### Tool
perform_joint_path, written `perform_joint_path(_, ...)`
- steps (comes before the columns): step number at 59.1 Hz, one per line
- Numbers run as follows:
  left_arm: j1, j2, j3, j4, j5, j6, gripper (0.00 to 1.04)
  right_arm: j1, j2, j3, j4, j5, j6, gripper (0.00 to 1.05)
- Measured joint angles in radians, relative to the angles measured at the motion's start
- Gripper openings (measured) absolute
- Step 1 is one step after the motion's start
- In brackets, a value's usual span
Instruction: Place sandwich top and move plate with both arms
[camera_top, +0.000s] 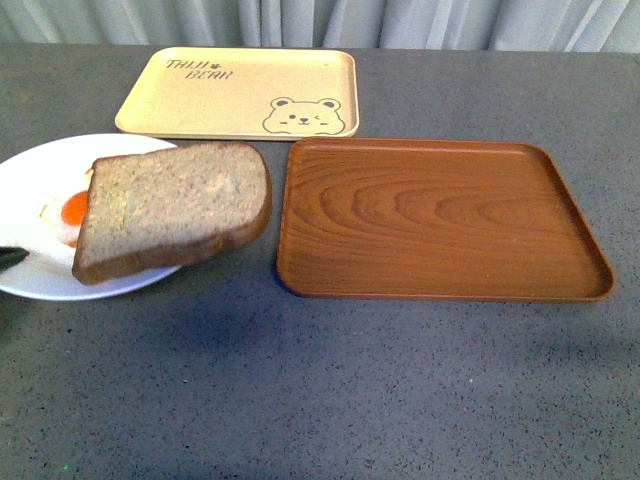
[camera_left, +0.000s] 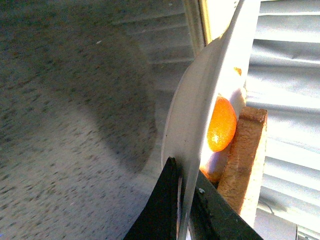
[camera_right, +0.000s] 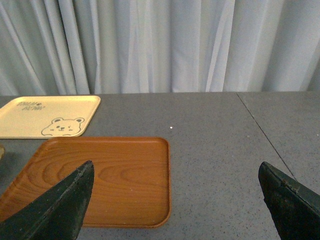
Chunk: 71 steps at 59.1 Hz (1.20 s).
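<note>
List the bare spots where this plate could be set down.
The brown tray is bare, as is the cream tray further back. Open table runs wide in front of plate and brown tray. Crowded: the gap between the bread and brown tray is narrow, and the left gripper clamps the plate's rim.
</note>
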Motion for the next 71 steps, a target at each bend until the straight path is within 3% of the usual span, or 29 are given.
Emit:
perform_joint_path(8, -0.068, 0.029, 0.227, -0.154, -0.023, -0.010, 0.02, 0.000, 0.000, 0.000, 0.000, 0.000, 0.000, 0.96)
perform_joint_path(45, -0.200, 0.509, 1.013, -0.472, -0.039, -0.016, 0.02, 0.000, 0.000, 0.000, 0.000, 0.000, 0.000, 0.96)
perform_joint_path(65, -0.192, 0.640, 1.176, -0.541, -0.017, 0.002, 0.02, 0.000, 0.000, 0.000, 0.000, 0.000, 0.000, 0.96)
perform_joint_path(71, -0.180, 0.642, 1.175, -0.544, -0.013, 0.020, 0.17, 0.000, 0.000, 0.000, 0.000, 0.000, 0.000, 0.96)
